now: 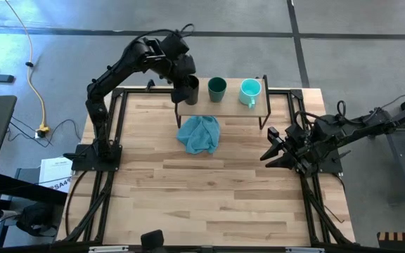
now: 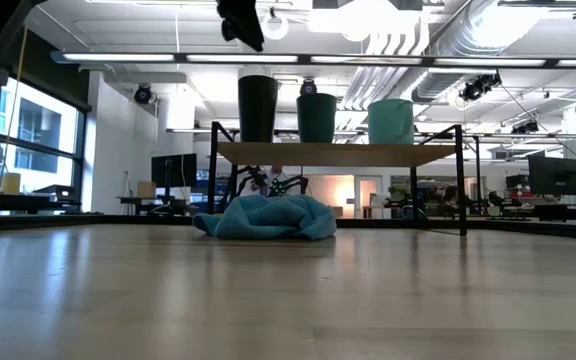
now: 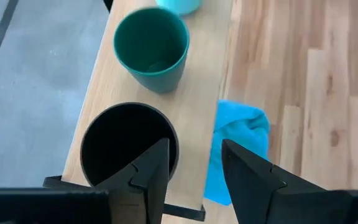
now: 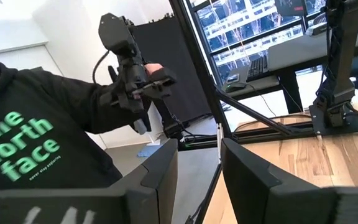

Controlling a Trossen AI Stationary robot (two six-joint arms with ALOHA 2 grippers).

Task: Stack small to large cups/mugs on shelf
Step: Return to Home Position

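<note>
Three cups stand upright in a row on the shelf [image 1: 225, 109] at the table's far edge: a black cup [image 3: 126, 146] at its left end, a dark teal-green cup [image 3: 151, 46] in the middle and a light turquoise mug [image 1: 249, 91] at its right end. In the low view the black cup [image 2: 257, 108], the teal cup [image 2: 317, 118] and the mug [image 2: 391, 121] all rest on their bases on the shelf board [image 2: 338, 153]. My left gripper [image 3: 194, 168] hangs open above the black cup, pointing steeply down, well clear of its rim [image 2: 240, 25]. My right gripper [image 1: 269, 151] waits open at the table's right side.
A soft blue-teal cloth [image 1: 199, 135] lies crumpled on the table in front of the shelf, partly under its board. The near half of the wooden table [image 1: 209, 204] is bare. At the table's near side a person [image 4: 36, 149] in a dark hoodie holds a control handle.
</note>
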